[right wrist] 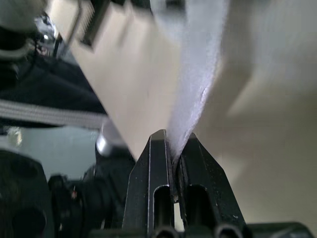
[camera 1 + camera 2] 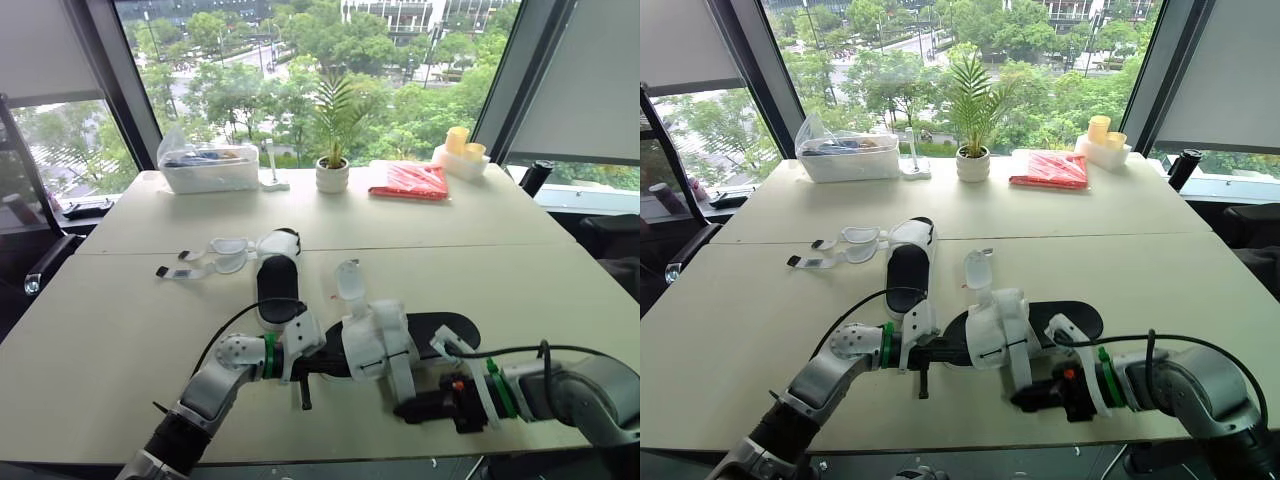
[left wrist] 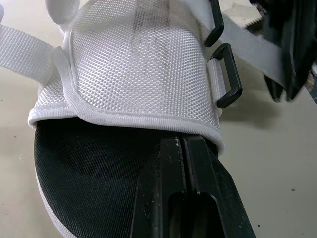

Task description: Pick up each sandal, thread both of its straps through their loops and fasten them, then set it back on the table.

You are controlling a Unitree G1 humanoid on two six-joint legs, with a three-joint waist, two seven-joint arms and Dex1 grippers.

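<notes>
While threading a strap, eye view, lower centre: holding the sandal (image 2: 385, 335) by its sole in the left gripper (image 2: 325, 368), pinching a loose strap (image 2: 400, 375) in the right gripper (image 2: 405, 410). Second sandal (image 2: 277, 285) lying on the surface (image 2: 120, 330) toward upper left, unfastened. Left wrist view: clamped on the sole's edge; empty loop (image 3: 225, 74) at upper right. Right wrist view: closed tight on the strap's end. Next, likely: pull that end further through its loop, fold back, press down.

Head eyes look forward-down over the tabletop (image 2: 100, 330), sharing almost one scene; wrist cameras sit very near, left looking along the left hand (image 3: 184, 144) at the sandal (image 3: 133, 64), right along the right hand (image 1: 173, 144) at a strap (image 1: 198, 74).
</notes>
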